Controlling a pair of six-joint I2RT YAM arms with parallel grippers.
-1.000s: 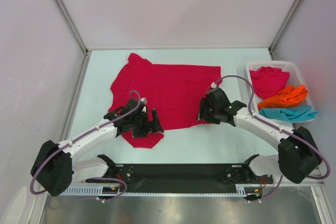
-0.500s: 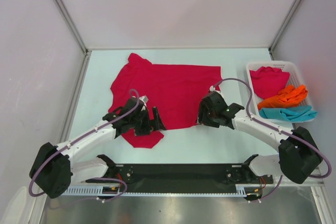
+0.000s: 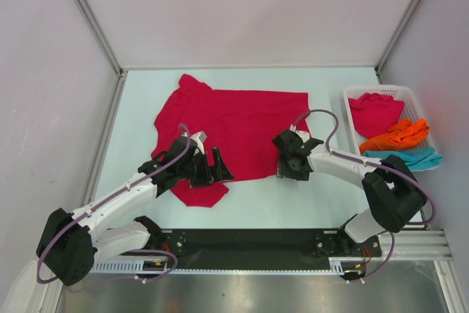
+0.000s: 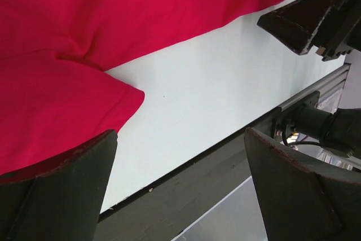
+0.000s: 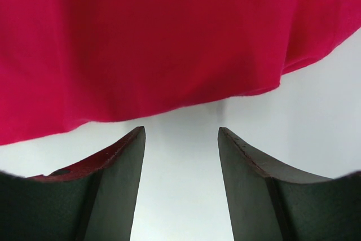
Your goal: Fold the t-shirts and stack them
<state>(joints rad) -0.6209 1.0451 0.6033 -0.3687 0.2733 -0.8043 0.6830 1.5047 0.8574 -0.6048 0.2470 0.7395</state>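
Lying flat: a crimson t-shirt (image 3: 234, 126) is spread across the middle of the table (image 3: 256, 199), its long near hem set roughly parallel to the near edge.
Near sleeve: one sleeve (image 3: 199, 194) is pushed out past the hem line toward the near left corner, with a crease where it meets the body.
Left fingers (image 3: 218, 166): spread wide apart with nothing gripped. One is seen over the sleeve cloth, the other out past the hem toward the near edge.
Right fingers (image 3: 284, 172): parted with nothing between them, held just short of the hem by the shirt's near right corner.
Open room, near: a bare strip of table is left between the hem and the black rail (image 3: 249, 240) along the near edge.
Open room, sides: bare bands are left along the far and left edges, and between the shirt and the basket.
Basket (image 3: 421, 104): a white basket is set against the right edge, well apart from the spread shirt. A crumpled red shirt (image 3: 374, 113), an orange shirt (image 3: 399, 135) and a teal shirt (image 3: 403, 157) are held in it.
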